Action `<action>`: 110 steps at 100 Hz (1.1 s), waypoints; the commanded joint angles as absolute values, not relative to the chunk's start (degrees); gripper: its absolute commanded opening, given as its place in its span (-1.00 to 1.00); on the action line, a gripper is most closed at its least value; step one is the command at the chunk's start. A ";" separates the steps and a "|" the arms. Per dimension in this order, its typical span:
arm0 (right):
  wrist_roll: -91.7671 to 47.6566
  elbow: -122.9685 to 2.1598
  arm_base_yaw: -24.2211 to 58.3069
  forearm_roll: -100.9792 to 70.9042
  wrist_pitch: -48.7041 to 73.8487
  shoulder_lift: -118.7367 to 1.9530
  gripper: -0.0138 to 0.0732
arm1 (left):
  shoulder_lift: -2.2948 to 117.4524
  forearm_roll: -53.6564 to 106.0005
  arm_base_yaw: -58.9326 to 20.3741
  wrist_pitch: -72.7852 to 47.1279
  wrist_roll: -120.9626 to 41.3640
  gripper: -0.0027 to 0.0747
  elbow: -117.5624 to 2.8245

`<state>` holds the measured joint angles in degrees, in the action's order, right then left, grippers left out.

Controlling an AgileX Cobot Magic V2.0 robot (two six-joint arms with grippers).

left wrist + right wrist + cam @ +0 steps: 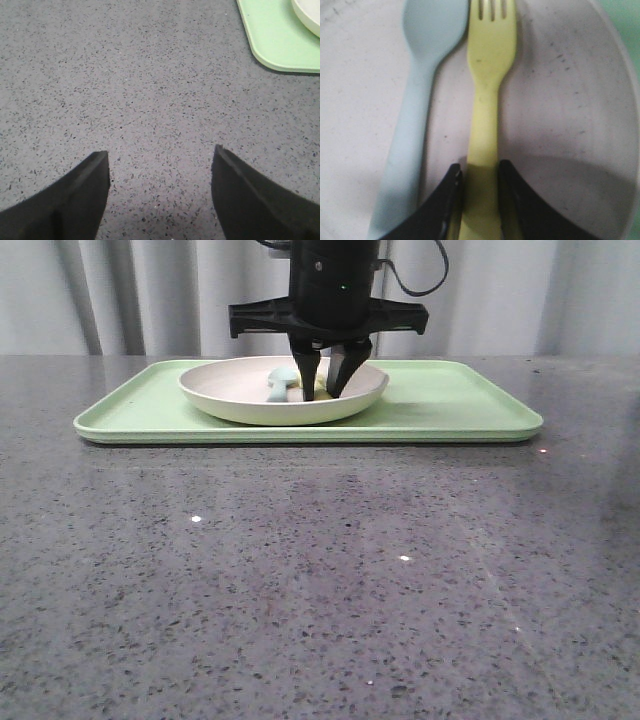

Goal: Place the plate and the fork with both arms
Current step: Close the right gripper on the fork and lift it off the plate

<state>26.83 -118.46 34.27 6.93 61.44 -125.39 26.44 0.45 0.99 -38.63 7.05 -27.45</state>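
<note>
The cream plate (235, 400) sits on the left half of the light-green tray (450, 400). The yellow fork (490, 65) lies in the plate (570, 100) beside a pale blue spoon (422, 50), which also shows in the front view (280, 380). My right gripper (322, 392) reaches down into the plate, and in the right wrist view (479, 172) both fingers press on the fork's handle. My left gripper (160, 160) is open and empty over bare table, and is out of the front view.
The tray stands at the far side of a grey speckled table (320, 590). In the left wrist view a corner of the tray (275, 35) and a bit of the plate's rim (310, 15) show. Grey curtains hang behind.
</note>
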 commanded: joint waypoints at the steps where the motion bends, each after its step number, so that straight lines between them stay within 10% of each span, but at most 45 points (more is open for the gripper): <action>1: 26.68 -119.80 33.95 7.57 61.73 -122.86 -0.67 | 26.67 0.94 0.99 -34.66 7.45 0.18 -29.09; 110: 25.87 -119.84 30.04 11.39 65.68 -114.28 -0.67 | 26.67 0.94 0.99 -34.55 7.45 0.18 -29.09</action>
